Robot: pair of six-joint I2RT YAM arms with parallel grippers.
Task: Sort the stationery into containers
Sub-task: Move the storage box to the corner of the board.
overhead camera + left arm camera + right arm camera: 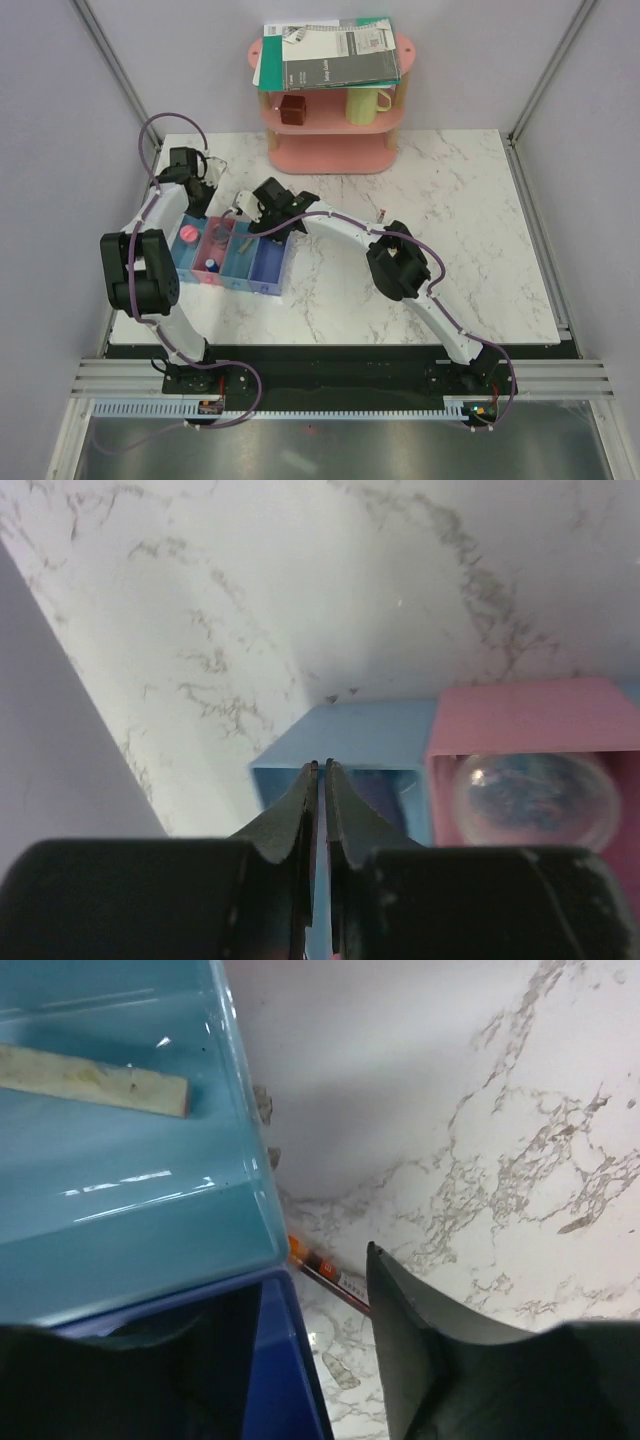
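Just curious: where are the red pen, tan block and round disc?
red pen (pixel 326 1274): right wrist view, its barrel
tan block (pixel 95 1079): right wrist view, top face
round disc (pixel 535 800): left wrist view, its centre

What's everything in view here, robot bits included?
Table: one, white marble
Rack: one, pink, far edge
Notebooks: stack, greyish, atop rack
Cube: one, brown, rack shelf
Mug: one, yellow, rack shelf
Trays: four joined, blue, pink, light blue, violet, left side
Round piece: one, pink, blue tray
Disc: one, greyish, pink tray
Tube: one, blue cap, pink tray
Block: one, tan, light blue tray
Pen: one, red, beside violet tray
Left pincer: black, shut, over blue tray
Right pincer: black, open, at violet tray's corner
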